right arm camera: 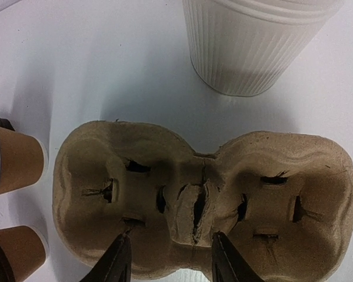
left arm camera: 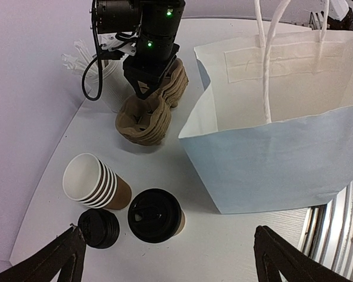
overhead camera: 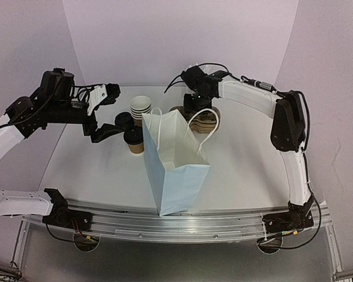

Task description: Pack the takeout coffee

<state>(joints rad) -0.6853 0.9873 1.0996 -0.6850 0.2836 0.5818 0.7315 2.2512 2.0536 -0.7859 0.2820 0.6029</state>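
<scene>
The takeout coffee [left arm camera: 155, 215], a brown paper cup with a black lid, stands upright on the table left of the light blue paper bag [left arm camera: 282, 147]. In the top view the cup [overhead camera: 134, 142] sits against the bag's [overhead camera: 176, 164] left side. My left gripper [left arm camera: 170, 267] is open wide and empty, just short of the cup; in the top view it [overhead camera: 115, 130] is to the cup's left. My right gripper [right arm camera: 170, 261] is open over a stack of brown pulp cup carriers [right arm camera: 206, 200], its fingers either side of the middle ridge.
A nested stack of brown cups [left arm camera: 94, 182] and a pile of black lids [left arm camera: 98, 228] sit behind the coffee. The carriers [overhead camera: 207, 119] lie behind the bag. A white ribbed cup [right arm camera: 253, 41] stands beyond the carriers. White walls enclose the table.
</scene>
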